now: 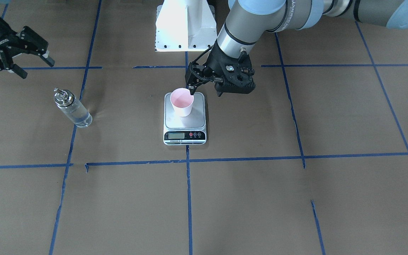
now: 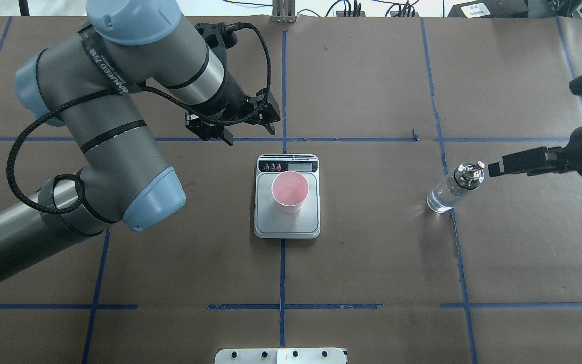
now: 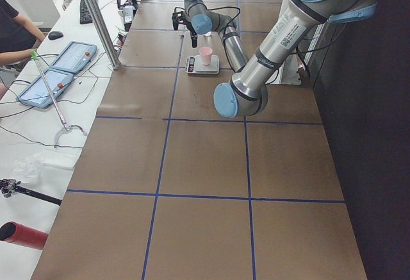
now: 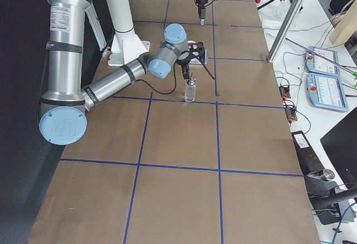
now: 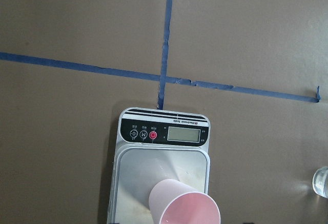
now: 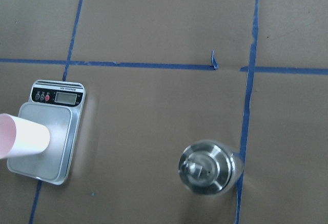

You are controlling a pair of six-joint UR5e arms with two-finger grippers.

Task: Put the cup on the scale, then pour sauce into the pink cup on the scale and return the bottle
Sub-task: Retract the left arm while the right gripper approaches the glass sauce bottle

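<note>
Since the left gripper (image 2: 250,134) hangs spread and empty above the scale (image 2: 287,230), the largest hazard I see is its arm: a careless sweep could clip the light cup (image 2: 289,192) and slide it off the scale, spoiling the weighing. Next comes the bottle (image 2: 452,189). Glass is slick and the body is narrow, so if the right gripper (image 1: 35,69), open and holding nothing, closes too high or off-centre, the bottle may tip onto the table (image 2: 372,263) or twist in the grasp. Smaller again is the pour itself: the sauce (image 1: 80,118) looks thin as water and the cup's mouth is small, so too steep a tilt could overshoot the rim and wet the scale, or knock the cup over. As to position, the bottle stands upright beneath the right gripper, its spout (image 6: 197,168) almost straight under the wrist camera and apart from the gripper. Scale and cup lie well off to that gripper's side, toward the other arm. The cup stands upright on the scale, below the left gripper and not touched by it.
</note>
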